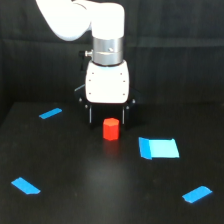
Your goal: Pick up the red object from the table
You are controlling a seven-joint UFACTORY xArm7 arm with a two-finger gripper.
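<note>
Red object (111,128), a small plain prism, stands upright on the black desk (100,190) near the middle of the exterior view, a little toward the far side. Directly behind and above it hangs the pincer (107,119), carried under the white wrist block of the arm (107,82). Two dark fingers point straight down, one on the left and one on the right, and the prism sits in front of the space between them, so the tool seems lined up for a straight drop over it. The fingers are spread apart with nothing between them; the gap looks about wide enough for the prism. Whether the tips are already level with the prism's sides or hang further back I cannot tell from this angle. Blue tape strips (50,113) lie scattered toward the left and right edges, and a larger light-blue rectangle (159,148) lies flat just right of the prism, apart from it.
</note>
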